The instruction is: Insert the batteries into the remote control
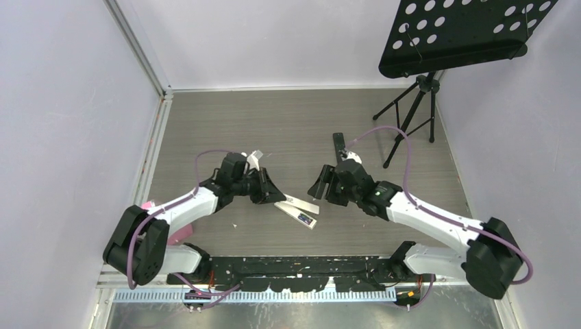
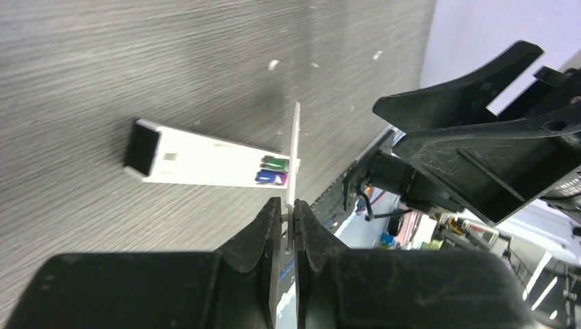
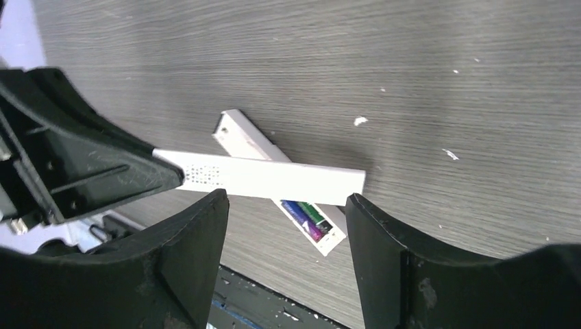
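Left fingers clench the cover by its edge, right fingers gape — we judge it light, slippery; batteries fill the remote at five o'clock.

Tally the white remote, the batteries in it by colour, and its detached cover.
White remote: 1
Green battery: 1
Purple battery: 1
Battery cover, pinched in left gripper: 1
Total: 4

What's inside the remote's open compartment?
A green battery and a purple battery, side by side. The cover, pinched in the left hand, crosses over the remote in the right wrist view, hiding the compartment's inner end.
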Robot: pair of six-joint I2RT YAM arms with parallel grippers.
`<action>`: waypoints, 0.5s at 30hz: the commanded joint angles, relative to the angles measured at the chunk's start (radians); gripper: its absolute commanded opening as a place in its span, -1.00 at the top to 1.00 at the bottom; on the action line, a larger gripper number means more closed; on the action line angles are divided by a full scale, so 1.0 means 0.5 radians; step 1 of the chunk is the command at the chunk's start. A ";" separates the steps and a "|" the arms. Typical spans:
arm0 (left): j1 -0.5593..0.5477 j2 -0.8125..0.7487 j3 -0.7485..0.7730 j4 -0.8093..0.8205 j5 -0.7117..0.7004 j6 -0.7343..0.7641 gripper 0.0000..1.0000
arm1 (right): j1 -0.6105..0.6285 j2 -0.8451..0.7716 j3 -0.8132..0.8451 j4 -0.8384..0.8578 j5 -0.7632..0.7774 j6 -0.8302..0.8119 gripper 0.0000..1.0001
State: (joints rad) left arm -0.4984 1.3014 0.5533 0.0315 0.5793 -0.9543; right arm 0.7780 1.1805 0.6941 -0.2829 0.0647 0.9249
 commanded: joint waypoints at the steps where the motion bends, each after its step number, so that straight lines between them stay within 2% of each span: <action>1: 0.021 -0.065 0.167 -0.054 0.297 0.310 1.00 | 0.008 -0.252 -0.061 0.223 -0.097 -0.241 -0.38; 3: 0.021 -0.039 0.221 -0.057 0.442 0.374 1.00 | 0.008 -0.358 -0.084 0.255 -0.225 -0.394 -0.38; 6: 0.021 -0.024 0.252 -0.016 0.628 0.402 1.00 | 0.009 -0.459 -0.090 0.213 -0.183 -0.456 -0.41; 8: 0.023 -0.058 0.255 -0.008 0.670 0.405 1.00 | 0.009 -0.509 -0.087 0.139 -0.052 -0.380 -0.51; 11: 0.040 -0.105 0.261 -0.002 0.701 0.384 1.00 | 0.006 -0.603 -0.095 0.008 0.112 -0.187 -0.56; 15: 0.109 -0.118 0.247 0.132 0.785 0.263 1.00 | 0.004 -0.738 -0.196 0.020 0.054 0.012 -0.60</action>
State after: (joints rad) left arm -0.4778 1.2797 0.6529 0.0216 0.8806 -0.7856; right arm 0.7780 0.8734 0.6365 -0.2646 0.0666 0.8257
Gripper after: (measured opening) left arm 0.096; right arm 0.791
